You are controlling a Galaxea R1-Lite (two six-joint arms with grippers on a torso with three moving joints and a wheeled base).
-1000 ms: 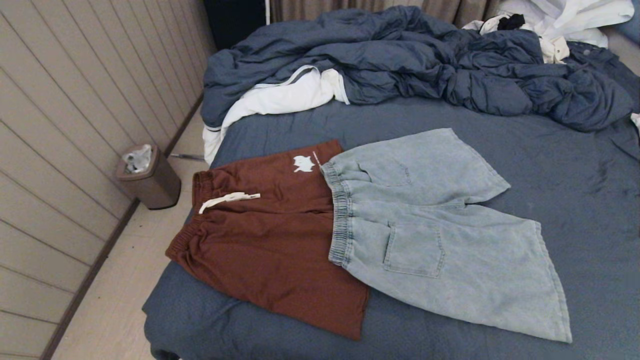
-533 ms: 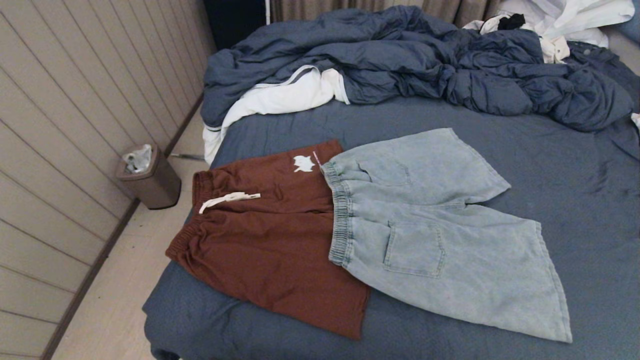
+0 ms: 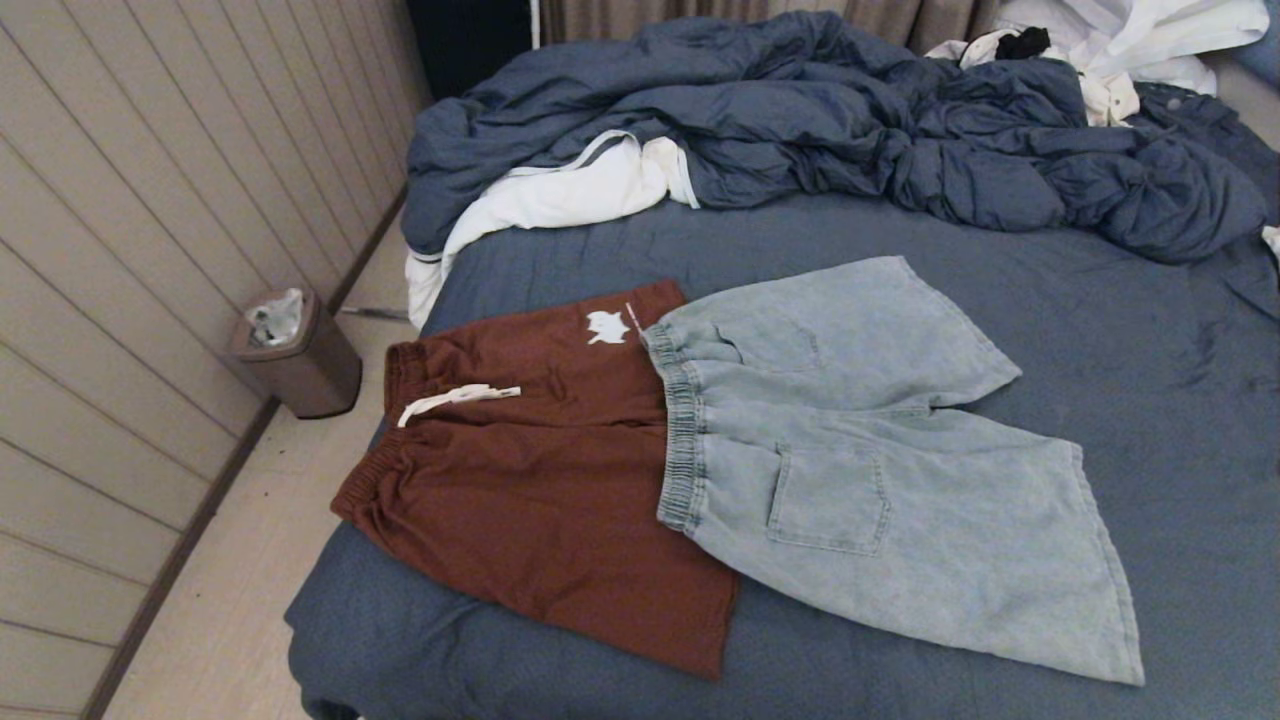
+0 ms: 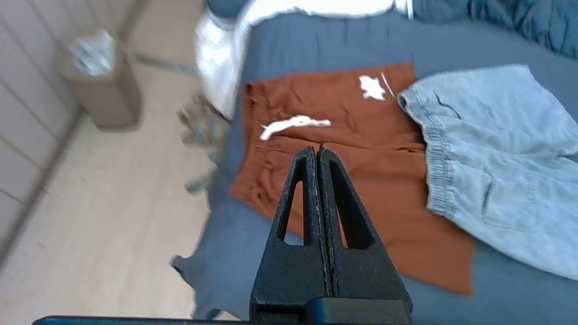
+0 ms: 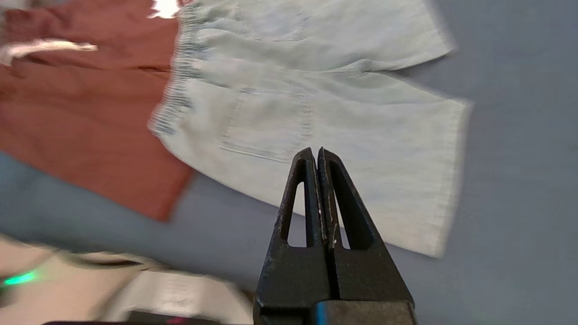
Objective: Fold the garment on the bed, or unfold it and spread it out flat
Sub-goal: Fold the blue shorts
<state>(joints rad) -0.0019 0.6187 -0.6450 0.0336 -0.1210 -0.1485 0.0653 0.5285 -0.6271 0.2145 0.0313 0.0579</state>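
Note:
Two pairs of shorts lie spread side by side on the bed [image 3: 1150, 330]. The rust-brown shorts [image 3: 540, 480] with a white drawstring [image 3: 458, 398] lie at the left. The light denim shorts [image 3: 880, 470] lie at the right, their waistband over the brown pair's edge. Neither arm shows in the head view. My left gripper [image 4: 315, 148] is shut and empty, short of the brown shorts [image 4: 361, 149] and pointing toward them. Shut and empty too, my right gripper [image 5: 315, 150] points toward the denim shorts [image 5: 316, 104] from short of them.
A rumpled blue duvet [image 3: 820, 120] and white linens [image 3: 560, 195] fill the far half of the bed. A bin [image 3: 295, 355] stands on the floor by the panelled wall at the left. The bed's left edge runs just beside the brown shorts.

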